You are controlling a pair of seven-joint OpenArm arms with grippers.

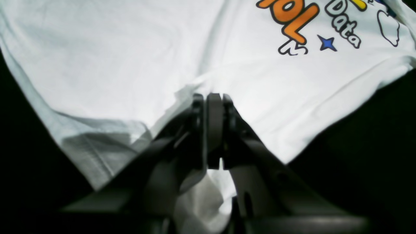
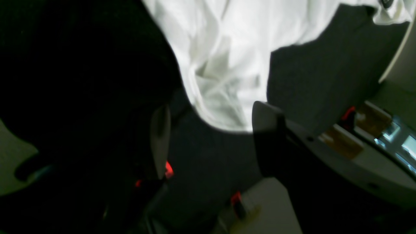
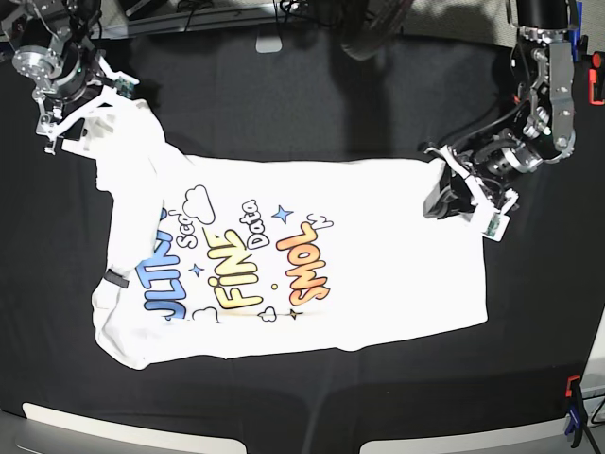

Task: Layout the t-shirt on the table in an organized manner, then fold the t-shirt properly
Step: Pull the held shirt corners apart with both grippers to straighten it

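Note:
The white t-shirt (image 3: 378, 255) lies print side up on the black-clothed table (image 3: 321, 104), its lettering (image 3: 236, 265) running sideways. My left gripper (image 3: 446, 182) is at the shirt's far right corner. The left wrist view shows this gripper (image 1: 214, 97) shut on a pinch of the t-shirt (image 1: 130, 58), with cloth bunched below its fingers. My right gripper (image 3: 83, 115) is at the shirt's far left end. In the right wrist view the right gripper (image 2: 214, 130) is open wide, and a rumpled tip of the t-shirt (image 2: 224, 74) reaches down between its fingertips (image 2: 161, 139).
An orange-and-blue clamp (image 3: 572, 416) sits at the table's near right edge, with a red one (image 3: 597, 87) at the far right. A pale object (image 3: 274, 43) lies at the back edge. The right wrist view shows red clamps (image 2: 348, 114) along the table edge.

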